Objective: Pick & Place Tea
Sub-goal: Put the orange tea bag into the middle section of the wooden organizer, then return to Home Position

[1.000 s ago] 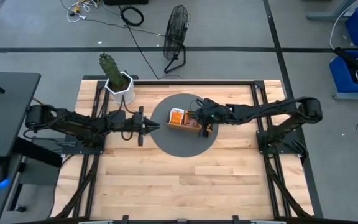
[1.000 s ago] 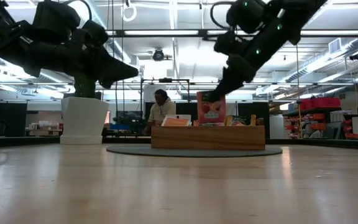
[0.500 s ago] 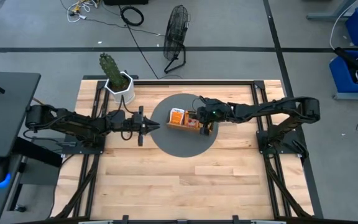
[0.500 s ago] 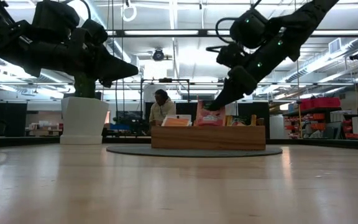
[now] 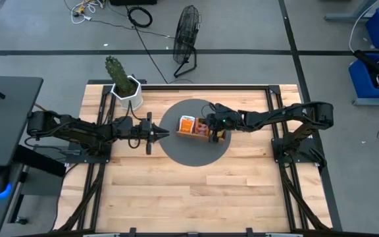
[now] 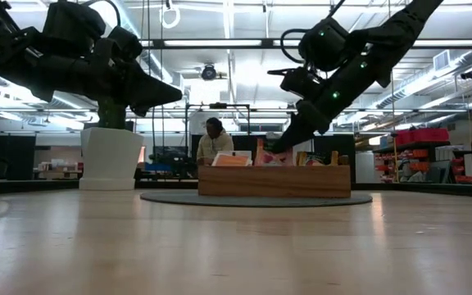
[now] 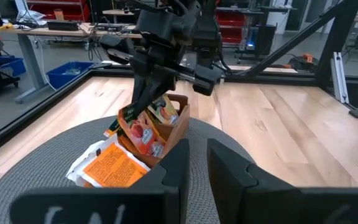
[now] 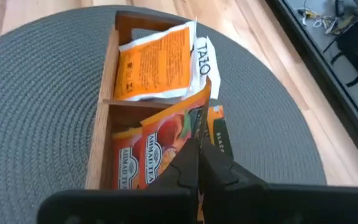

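Right tool pinches tea sachet over tray.

Right hand: its fingers cover the lower middle of the orange tea sachet they pinch; sachet's bottom runs off the wrist picture's edge.

Wooden tray: at tabletop height the front wall hides everything inside but the sachet tops.

High view: printing on the sachets too small to read.

Left hand: only its fingers show; body cut off by the frame edge.
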